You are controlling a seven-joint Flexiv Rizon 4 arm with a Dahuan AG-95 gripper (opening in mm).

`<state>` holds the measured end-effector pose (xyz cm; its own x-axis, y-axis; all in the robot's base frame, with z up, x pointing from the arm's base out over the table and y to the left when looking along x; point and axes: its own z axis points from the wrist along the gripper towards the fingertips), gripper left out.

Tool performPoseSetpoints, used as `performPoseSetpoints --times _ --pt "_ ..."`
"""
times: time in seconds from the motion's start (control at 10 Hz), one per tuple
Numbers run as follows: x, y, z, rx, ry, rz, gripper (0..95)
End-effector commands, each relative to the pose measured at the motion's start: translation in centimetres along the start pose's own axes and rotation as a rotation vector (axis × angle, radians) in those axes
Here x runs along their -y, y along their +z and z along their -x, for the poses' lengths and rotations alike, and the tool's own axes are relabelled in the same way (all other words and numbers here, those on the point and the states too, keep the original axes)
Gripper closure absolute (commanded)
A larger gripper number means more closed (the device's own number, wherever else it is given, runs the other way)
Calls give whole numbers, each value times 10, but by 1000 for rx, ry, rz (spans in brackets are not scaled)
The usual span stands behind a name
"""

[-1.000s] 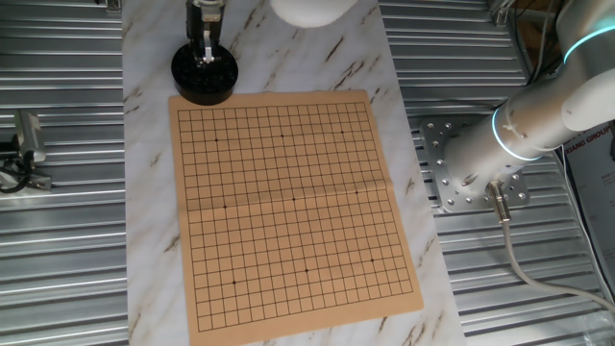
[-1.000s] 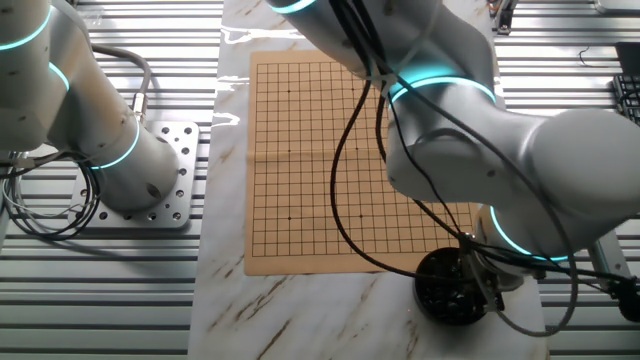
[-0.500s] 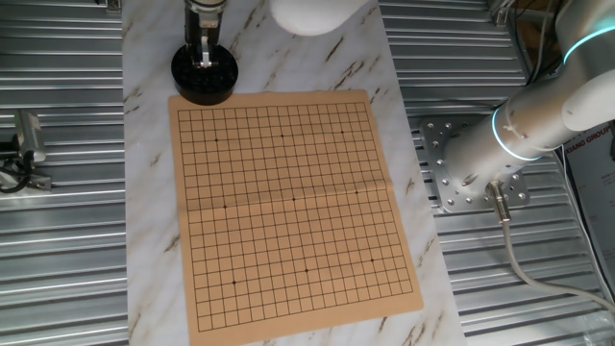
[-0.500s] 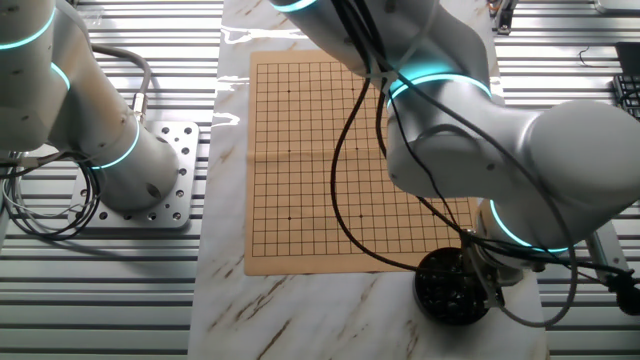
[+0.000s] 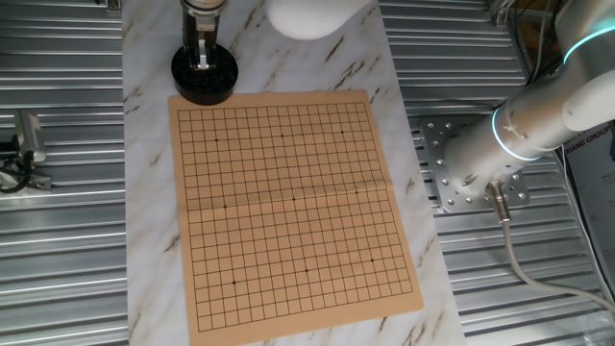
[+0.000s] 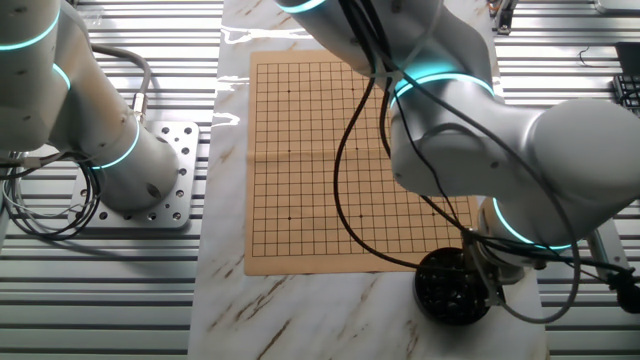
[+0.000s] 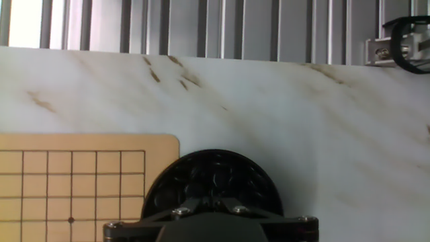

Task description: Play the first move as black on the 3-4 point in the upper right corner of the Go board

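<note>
The Go board [image 5: 293, 202] lies bare on the marble slab, with no stone on it. It also shows in the other fixed view [image 6: 330, 160] and the hand view [image 7: 67, 181]. The round black bowl [image 5: 204, 85] stands off the board's far left corner and holds dark stones [image 7: 211, 176]. My gripper [image 5: 203, 63] hangs straight down over the bowl, its thin fingers close together with the tips at the bowl's mouth. No single black stone can be made out between them. In the hand view the fingertips show at the bottom, over the bowl. In the other fixed view the arm hides them beside the bowl [image 6: 448, 290].
The marble slab [image 5: 356, 58] lies on a ribbed metal table. The arm's base plate [image 5: 461, 168] is bolted right of the board. A white rounded arm part [image 5: 307, 12] hangs over the slab's far edge. A bracket and cables [image 5: 24, 154] sit at the left.
The gripper has lowered slightly above the bowl. The board and bowl have not moved.
</note>
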<state>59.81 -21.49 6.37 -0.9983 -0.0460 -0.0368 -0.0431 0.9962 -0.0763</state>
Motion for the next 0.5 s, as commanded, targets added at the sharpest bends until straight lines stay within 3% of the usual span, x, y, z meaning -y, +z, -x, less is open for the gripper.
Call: performPoseSetpoints --times 0.1,0.3,0.4,0.5 --pt "0 0 0 1 9 5 950" --pt "0 1 0 7 20 24 950" --pt "0 1 0 8 20 28 760" --pt "0 1 0 8 20 28 760"
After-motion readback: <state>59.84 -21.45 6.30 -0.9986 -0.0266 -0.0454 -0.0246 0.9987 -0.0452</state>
